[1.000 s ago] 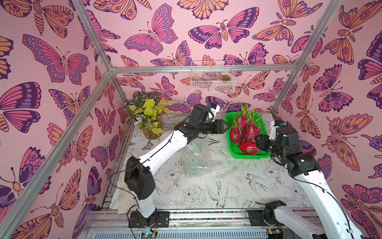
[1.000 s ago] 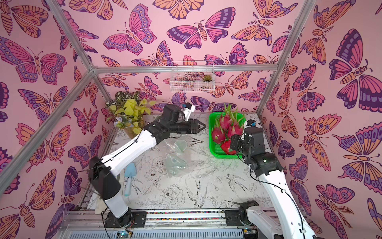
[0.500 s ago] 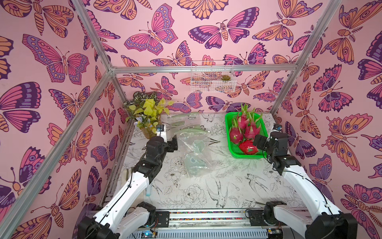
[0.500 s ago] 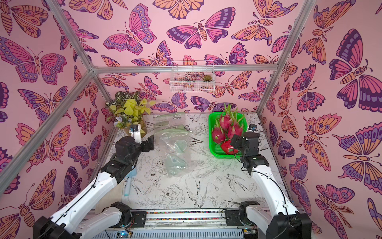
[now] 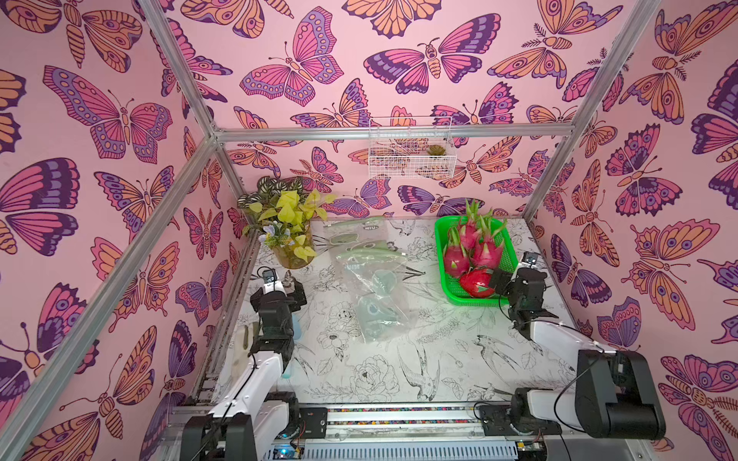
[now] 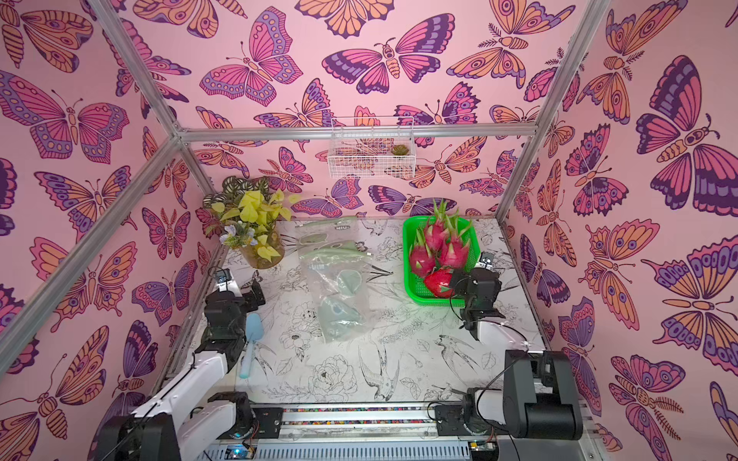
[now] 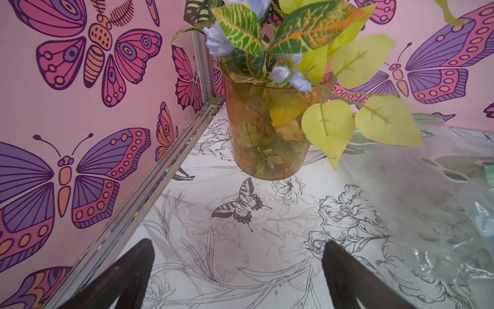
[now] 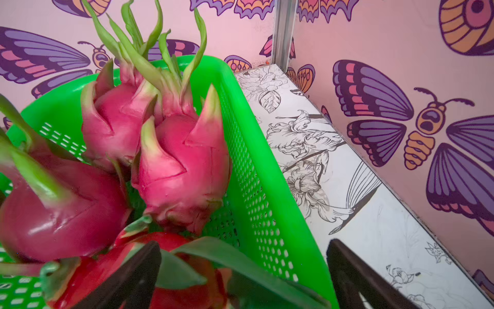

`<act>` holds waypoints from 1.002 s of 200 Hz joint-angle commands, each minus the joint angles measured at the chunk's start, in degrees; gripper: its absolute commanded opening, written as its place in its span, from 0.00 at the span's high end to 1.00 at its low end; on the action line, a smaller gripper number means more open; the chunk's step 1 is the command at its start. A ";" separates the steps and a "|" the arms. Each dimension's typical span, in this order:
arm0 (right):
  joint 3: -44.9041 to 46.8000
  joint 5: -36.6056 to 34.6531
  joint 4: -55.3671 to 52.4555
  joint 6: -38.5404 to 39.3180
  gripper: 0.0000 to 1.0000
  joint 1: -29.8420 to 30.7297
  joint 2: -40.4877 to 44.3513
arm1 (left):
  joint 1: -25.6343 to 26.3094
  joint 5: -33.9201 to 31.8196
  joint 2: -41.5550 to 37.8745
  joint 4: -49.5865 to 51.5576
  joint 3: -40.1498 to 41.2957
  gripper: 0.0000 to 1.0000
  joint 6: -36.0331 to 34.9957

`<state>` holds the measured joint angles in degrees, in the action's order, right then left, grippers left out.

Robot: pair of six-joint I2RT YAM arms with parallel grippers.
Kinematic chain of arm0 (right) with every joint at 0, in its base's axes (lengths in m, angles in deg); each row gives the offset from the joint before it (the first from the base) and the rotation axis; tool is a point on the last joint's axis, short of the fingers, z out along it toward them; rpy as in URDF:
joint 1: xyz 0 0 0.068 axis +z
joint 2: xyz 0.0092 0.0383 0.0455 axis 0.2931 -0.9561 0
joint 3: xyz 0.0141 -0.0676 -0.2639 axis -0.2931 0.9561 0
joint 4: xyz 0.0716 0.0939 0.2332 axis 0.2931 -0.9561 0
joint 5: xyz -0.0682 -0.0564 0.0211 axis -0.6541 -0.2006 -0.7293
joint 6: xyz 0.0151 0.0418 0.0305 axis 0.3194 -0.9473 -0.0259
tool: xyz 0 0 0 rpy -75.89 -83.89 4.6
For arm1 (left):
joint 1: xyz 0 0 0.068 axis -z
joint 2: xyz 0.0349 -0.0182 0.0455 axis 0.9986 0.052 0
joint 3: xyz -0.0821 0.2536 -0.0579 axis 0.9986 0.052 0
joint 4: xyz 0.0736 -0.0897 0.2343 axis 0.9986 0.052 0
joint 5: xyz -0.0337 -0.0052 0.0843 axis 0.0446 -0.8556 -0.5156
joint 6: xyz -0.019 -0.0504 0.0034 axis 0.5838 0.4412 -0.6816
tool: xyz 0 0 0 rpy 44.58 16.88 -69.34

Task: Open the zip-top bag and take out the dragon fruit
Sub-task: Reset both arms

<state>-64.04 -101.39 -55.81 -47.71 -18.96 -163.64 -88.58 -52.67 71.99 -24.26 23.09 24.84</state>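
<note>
Right tool [image 8: 242,242] spread wide, astride basket [image 8: 256,160] wall, only wrist view shows

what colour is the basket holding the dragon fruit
Bright green: the perforated plastic basket shows best in the right wrist view.

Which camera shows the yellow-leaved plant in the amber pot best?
The left wrist view: the yellow-leaved plant in its amber pot sits close up. Both top views show it small, far off; the right wrist view misses it.
</note>
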 commanded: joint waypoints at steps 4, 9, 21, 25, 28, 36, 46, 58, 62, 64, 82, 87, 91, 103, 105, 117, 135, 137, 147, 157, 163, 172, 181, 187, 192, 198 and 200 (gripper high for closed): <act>-0.41 3.56 6.23 2.34 0.01 -0.62 -0.89 | -0.68 5.93 5.39 -11.54 1.64 0.00 -0.47; -0.65 4.08 5.63 2.59 0.01 -0.59 -0.87 | -0.72 7.00 6.49 -13.57 1.82 0.00 -0.87; -0.70 4.36 6.06 2.71 0.01 -0.59 -1.09 | -0.79 8.78 9.47 -17.46 1.67 0.00 -1.20; -0.69 4.40 6.39 2.81 0.01 -0.63 -1.17 | -0.87 9.19 10.17 -18.03 1.42 0.00 -0.82; -0.63 4.40 6.70 2.90 0.01 -0.62 -1.25 | -0.94 9.79 10.69 -18.08 1.08 0.00 -0.67; -0.67 4.42 7.47 3.02 0.01 -0.72 -1.72 | -0.99 11.44 11.59 -17.59 0.45 0.00 -0.82; -1.45 6.22 4.31 3.20 0.01 -0.77 -1.27 | -0.99 13.02 12.66 -18.01 -1.77 0.00 -1.19; -1.19 6.15 1.94 3.64 0.01 -0.79 0.03 | -1.04 13.03 13.03 -18.80 -2.40 0.00 -1.03; -0.72 5.74 2.46 3.32 0.01 -0.79 0.43 | -0.99 13.08 14.90 -18.08 -2.83 0.00 -1.04; -0.37 5.67 2.81 3.22 0.01 -0.81 0.63 | -1.03 13.09 15.01 -17.53 -3.04 0.00 -1.00; 0.83 7.19 1.80 3.43 0.01 -0.86 1.63 | -1.01 14.15 15.04 -15.76 -3.72 0.00 -1.34; 1.44 7.25 1.57 3.45 0.01 -0.90 1.71 | -1.05 14.46 14.61 -15.43 -3.40 0.00 -1.48; 2.29 6.96 2.19 3.30 0.01 -0.91 1.72 | -1.01 14.49 14.22 -14.92 -3.16 0.00 -1.54; 6.45 6.49 8.13 3.25 0.01 -0.91 1.51 | -0.99 13.32 11.70 -13.38 -2.56 0.00 -1.57; 7.22 6.52 9.59 3.40 0.01 -0.90 1.54 | -0.99 13.10 11.46 -13.23 -2.42 0.00 -1.62; 9.80 7.65 15.13 3.39 0.01 -0.91 1.50 | -1.00 12.79 10.85 -12.78 -1.87 0.00 -1.66; 9.48 11.59 16.04 4.72 0.01 -0.90 0.30 | -1.02 13.77 11.53 -12.76 -0.93 0.00 -1.54; 9.50 11.73 16.45 4.80 0.01 -0.90 -0.13 | -1.04 13.79 11.82 -12.93 -0.81 0.00 -1.57; 9.42 12.26 18.26 4.86 0.01 -0.86 -2.59 | -1.07 13.51 13.00 -15.17 0.42 0.00 -1.90; 8.65 12.96 19.16 4.99 0.01 -0.90 -5.45 | -1.07 13.08 16.53 -19.79 3.11 0.00 -2.09; 7.69 13.23 18.51 5.03 0.01 -0.90 -6.94 | -1.07 12.92 17.66 -22.64 3.89 0.00 -1.61; 6.80 13.83 18.65 5.28 0.01 -0.90 -8.91 | -1.07 13.61 18.77 -24.35 4.44 0.00 -1.78; 6.88 14.95 20.56 5.88 0.01 -0.83 -10.84 | -1.07 14.75 19.73 -24.06 3.86 0.00 -2.01; 6.99 16.30 21.90 6.52 0.01 -0.90 -11.78 | -1.07 14.94 20.53 -24.14 3.51 0.00 -2.03; 7.04 16.67 22.48 6.86 0.01 -0.79 -12.12 | -1.07 14.82 21.37 -24.85 3.48 0.00 -2.01; 6.96 16.68 22.03 6.79 0.01 -0.73 -12.01 | -1.07 14.84 22.65 -26.23 3.56 0.00 -1.92; 6.91 16.58 21.75 6.79 0.02 -0.79 -11.93 | -1.07 14.91 23.08 -26.69 3.59 0.00 -1.86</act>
<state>-57.78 -89.04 -32.62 -41.13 -19.72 -173.00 -89.26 -39.19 92.42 -43.78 26.68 23.75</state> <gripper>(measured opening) 0.986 0.997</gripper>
